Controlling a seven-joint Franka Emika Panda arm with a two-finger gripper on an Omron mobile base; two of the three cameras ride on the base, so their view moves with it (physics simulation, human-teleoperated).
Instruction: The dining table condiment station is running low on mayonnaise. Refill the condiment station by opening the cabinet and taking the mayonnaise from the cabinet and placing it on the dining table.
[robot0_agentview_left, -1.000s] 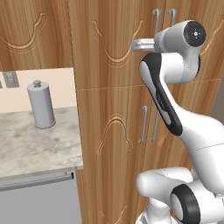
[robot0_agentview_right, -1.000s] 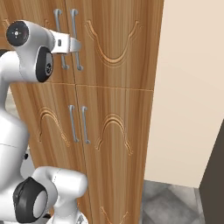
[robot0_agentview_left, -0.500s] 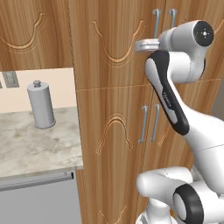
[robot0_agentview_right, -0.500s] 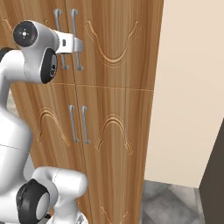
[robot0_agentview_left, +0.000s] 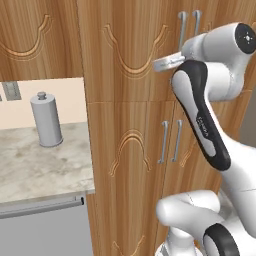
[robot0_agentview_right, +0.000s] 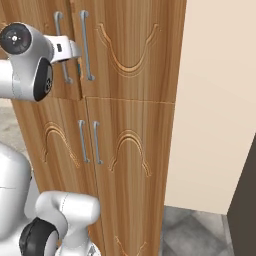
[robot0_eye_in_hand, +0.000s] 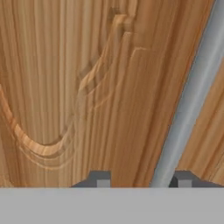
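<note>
I've got the gripper (robot0_eye_in_hand: 142, 180) up against the cabinet (robot0_agentview_left: 130, 90) upper door, jaws part open straddling the grey bar handle (robot0_eye_in_hand: 192, 100), not clamped.

Looking forward from behind the white arm (robot0_agentview_left: 210, 105) at its left, base-mounted, taking in the tall brown wood-grain cabinet (robot0_agentview_left: 130, 125) with a marbled counter (robot0_agentview_left: 40, 165) and grey canister (robot0_agentview_left: 46, 120) toward nine o'clock. Looking from behind at the right, catching the same cabinet (robot0_agentview_right: 125, 115) with a cream wall (robot0_agentview_right: 215, 100) toward three o'clock. Sharing the carved doors and their grey bar handles (robot0_agentview_right: 85, 45). Pressing very near one door, with one handle (robot0_eye_in_hand: 188, 100) running from one o'clock down to six.
</note>
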